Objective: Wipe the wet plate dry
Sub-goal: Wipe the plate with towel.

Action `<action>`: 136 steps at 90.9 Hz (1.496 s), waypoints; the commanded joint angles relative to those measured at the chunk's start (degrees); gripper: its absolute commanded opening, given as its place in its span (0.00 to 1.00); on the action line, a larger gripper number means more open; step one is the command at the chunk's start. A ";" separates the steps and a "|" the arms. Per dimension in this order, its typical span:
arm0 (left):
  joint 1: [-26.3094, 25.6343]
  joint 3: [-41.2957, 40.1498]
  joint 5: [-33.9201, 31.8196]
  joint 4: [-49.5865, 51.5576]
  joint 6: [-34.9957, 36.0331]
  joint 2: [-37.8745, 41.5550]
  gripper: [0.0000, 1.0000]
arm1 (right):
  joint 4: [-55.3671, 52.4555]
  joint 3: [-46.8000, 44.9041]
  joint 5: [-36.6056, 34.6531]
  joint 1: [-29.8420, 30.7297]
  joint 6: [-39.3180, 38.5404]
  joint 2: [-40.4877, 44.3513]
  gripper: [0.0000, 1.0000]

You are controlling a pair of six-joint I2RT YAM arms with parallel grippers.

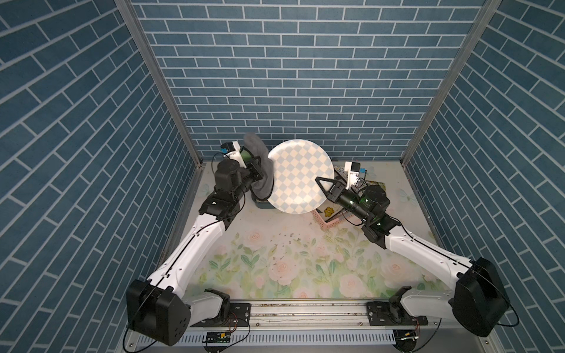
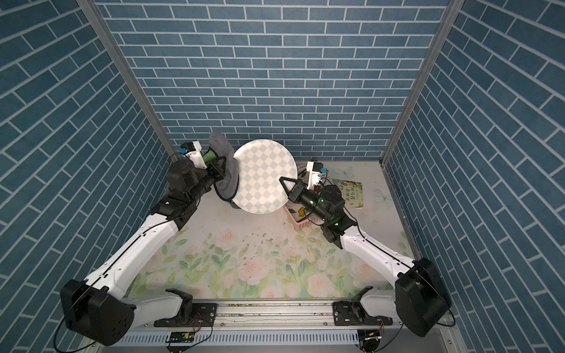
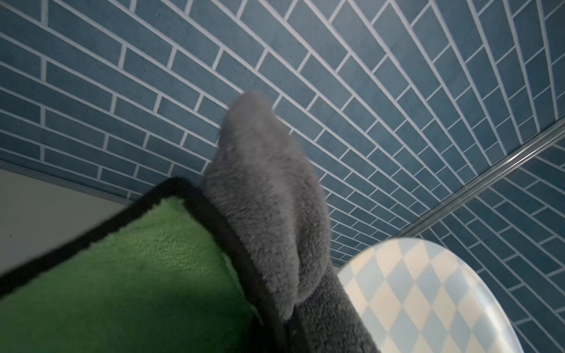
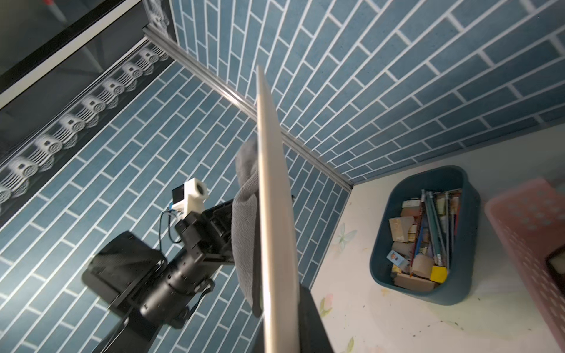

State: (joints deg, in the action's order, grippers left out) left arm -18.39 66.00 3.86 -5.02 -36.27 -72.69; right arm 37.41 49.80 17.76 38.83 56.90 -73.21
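Tabletop [image 1: 275, 259] bears blue bin [image 4: 380, 232], pink basket [image 1: 324, 225]; left tool [image 1: 258, 172] pinches cloth [image 1: 253, 146], right tool [image 1: 324, 185] plate [image 1: 296, 177].

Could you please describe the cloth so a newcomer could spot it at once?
Look at the back brick wall, then at the checked plate held up on edge in front of it. The cloth is the soft grey bundle against the plate's left edge. Unlike the hard things nearby, it is furry, with a green, black-edged side.
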 commanded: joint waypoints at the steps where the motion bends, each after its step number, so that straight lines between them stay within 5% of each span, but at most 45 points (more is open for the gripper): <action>1: -7.52 2.85 8.59 2.43 3.76 -5.28 0.00 | 9.77 7.74 10.28 4.70 -3.79 -0.23 0.00; 9: -15.27 6.68 1.94 5.85 9.86 -7.84 0.00 | 9.74 10.16 12.02 6.20 -4.86 -1.99 0.00; 18: -13.67 6.32 -2.00 5.25 8.11 -6.15 0.00 | 8.44 9.47 9.01 5.85 -6.13 -0.12 0.00; 32: -7.15 5.79 2.20 2.78 7.08 -2.92 0.00 | 0.71 7.44 1.10 5.10 -9.27 3.80 0.00; 58: -16.31 6.93 11.60 -0.58 12.47 -4.69 0.00 | -12.75 7.34 -13.97 5.21 -7.69 3.31 0.00; 70: -16.33 2.91 6.81 -0.17 12.75 -1.84 0.00 | -19.51 8.47 -24.19 5.04 -8.85 6.34 0.00; 78: -16.07 2.50 2.08 1.52 13.32 -0.60 0.00 | -15.58 7.41 -20.93 4.91 -13.13 8.10 0.00; 91: -15.33 7.26 -5.15 7.27 13.24 -4.30 0.00 | -0.32 6.26 -1.36 5.94 -14.62 5.16 0.00; 100: -13.77 12.03 -6.54 10.31 12.97 -8.56 0.00 | 2.58 8.05 5.24 8.15 -15.54 1.93 0.00; 106: -13.54 15.15 -2.30 9.97 14.08 -11.34 0.00 | 3.51 8.51 6.12 9.12 -15.62 0.59 0.00; 117: -17.49 19.24 15.12 7.14 17.11 -15.33 0.00 | 4.57 8.20 3.14 8.55 -14.46 0.45 0.00; 125: -21.73 22.20 9.87 11.61 20.89 -17.01 0.00 | 3.22 8.02 -0.30 6.43 -13.94 1.97 0.00; 136: -19.49 20.33 -0.22 10.97 18.75 -14.72 0.00 | -0.01 7.28 -2.62 4.95 -14.52 4.17 0.00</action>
State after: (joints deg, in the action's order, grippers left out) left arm -39.11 87.99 8.54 1.85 -18.55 -87.37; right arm 27.42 55.00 9.50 42.65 47.24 -74.30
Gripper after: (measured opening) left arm 0.106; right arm 0.107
